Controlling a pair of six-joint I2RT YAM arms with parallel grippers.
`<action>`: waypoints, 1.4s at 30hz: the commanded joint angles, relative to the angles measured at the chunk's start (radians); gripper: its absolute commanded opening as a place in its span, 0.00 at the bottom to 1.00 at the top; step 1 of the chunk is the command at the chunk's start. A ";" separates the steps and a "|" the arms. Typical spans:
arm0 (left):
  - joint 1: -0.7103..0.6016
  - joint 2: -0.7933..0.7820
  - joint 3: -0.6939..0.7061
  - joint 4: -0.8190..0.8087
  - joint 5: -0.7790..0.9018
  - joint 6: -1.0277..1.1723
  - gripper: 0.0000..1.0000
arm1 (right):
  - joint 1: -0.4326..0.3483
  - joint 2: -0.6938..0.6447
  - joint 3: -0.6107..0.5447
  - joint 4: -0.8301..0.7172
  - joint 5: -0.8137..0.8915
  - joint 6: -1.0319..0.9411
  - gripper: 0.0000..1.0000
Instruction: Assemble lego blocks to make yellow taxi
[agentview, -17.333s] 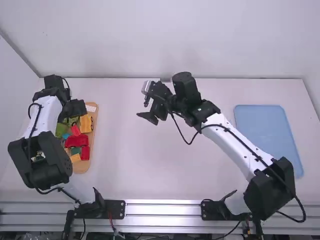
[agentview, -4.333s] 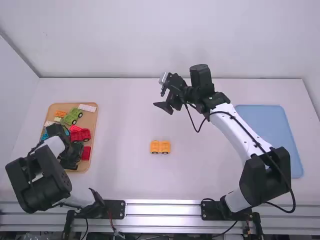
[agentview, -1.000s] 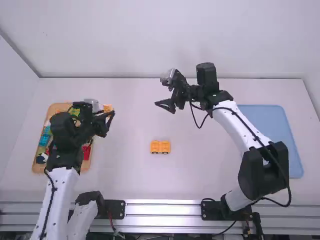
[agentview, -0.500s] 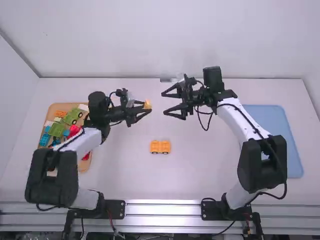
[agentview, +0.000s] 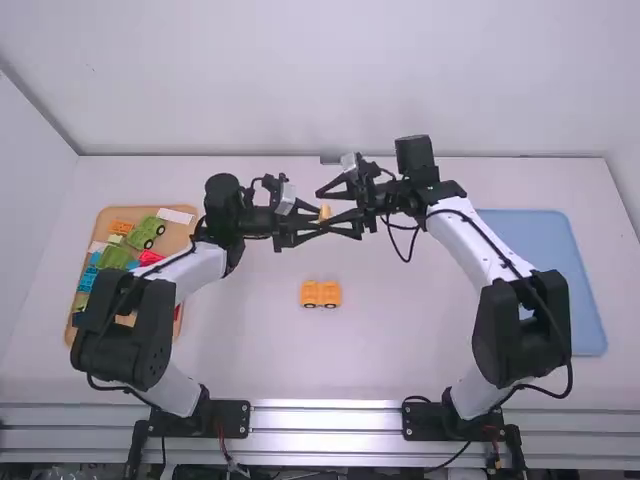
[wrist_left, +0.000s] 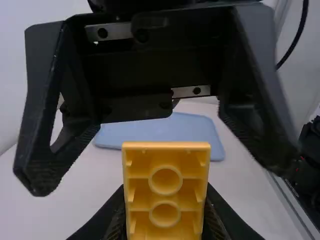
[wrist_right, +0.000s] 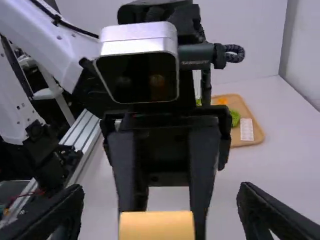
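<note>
No word, number or sign can be made out. Small pale print runs along the dark cylinder (wrist_right: 194, 54) on the left arm (agentview: 198, 268), too blurred to read.

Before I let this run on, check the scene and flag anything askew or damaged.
Nothing stands out. The left gripper grips the yellow block, the right gripper's open fingers stand either side of it, the wheeled piece sits upright, and the other blocks lie in the wooden tray.
</note>
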 joint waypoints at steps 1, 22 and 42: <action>-0.002 0.000 0.018 0.023 0.021 -0.039 0.02 | -0.008 0.008 -0.003 -0.002 0.010 -0.009 0.75; 0.005 0.000 0.018 0.092 0.019 -0.071 0.41 | -0.005 0.008 -0.002 0.018 -0.018 -0.032 0.31; 0.005 0.000 0.037 -0.449 -0.876 -0.038 0.99 | 0.035 -0.020 -0.002 -0.166 1.056 0.385 0.17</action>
